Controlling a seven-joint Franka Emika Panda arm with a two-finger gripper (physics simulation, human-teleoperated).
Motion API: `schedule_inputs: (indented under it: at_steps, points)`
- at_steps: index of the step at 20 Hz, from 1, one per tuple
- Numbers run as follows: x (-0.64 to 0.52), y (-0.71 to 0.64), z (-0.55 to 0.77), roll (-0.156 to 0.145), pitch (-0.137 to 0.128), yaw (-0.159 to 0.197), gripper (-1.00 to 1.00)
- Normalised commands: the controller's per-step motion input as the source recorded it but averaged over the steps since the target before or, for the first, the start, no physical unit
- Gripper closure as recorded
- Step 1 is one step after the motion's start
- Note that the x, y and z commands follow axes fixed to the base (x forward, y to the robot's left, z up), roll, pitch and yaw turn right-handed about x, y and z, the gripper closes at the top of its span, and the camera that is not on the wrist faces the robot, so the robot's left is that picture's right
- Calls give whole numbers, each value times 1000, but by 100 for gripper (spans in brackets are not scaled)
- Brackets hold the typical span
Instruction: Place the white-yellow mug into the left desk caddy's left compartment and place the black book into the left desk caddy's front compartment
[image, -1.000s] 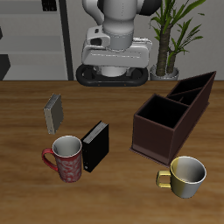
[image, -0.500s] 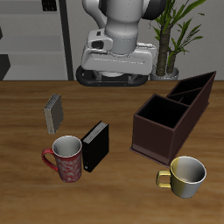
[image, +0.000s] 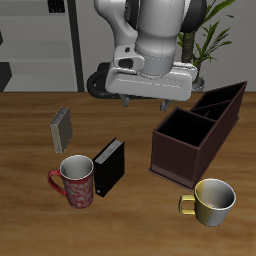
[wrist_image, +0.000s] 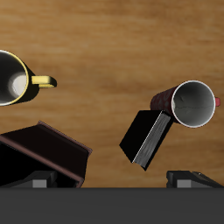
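— Any writing you can read?
— None legible. Your gripper (image: 146, 101) hangs high over the table (image: 30, 140), jaws spread, empty.
— The targets?
— White-yellow mug (image: 211, 201) near the front edge, before the left desk caddy (image: 199, 131); black book (image: 110, 167) upright beside the red mug (image: 77, 181).

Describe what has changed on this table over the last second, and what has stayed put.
Only the arm moved: the gripper swung forward over the table and now hangs above it, holding nothing; its jaws look open. The glossy cream-white mug with the yellow handle, the thick black hardcover book, the dark maroon-brown desk caddy, the red patterned mug and the small grey book all stayed where they were.
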Motion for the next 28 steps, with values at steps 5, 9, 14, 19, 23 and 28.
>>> schedule_inputs:
  at_steps: [5, 9, 14, 19, 23, 28]
  points:
    - [334, 453, -159, 30, -11, -5, -100]
    - [208, 420, -248, 56, 0, 2, -100]
    - [190, 423, -319, 90, -13, 10, -100]
    - [91, 136, -265, 31, -26, -23, -100]
    - [33, 121, -213, 28, -36, 12, -100]
    - [67, 149, -225, 43, -8, -29, -100]
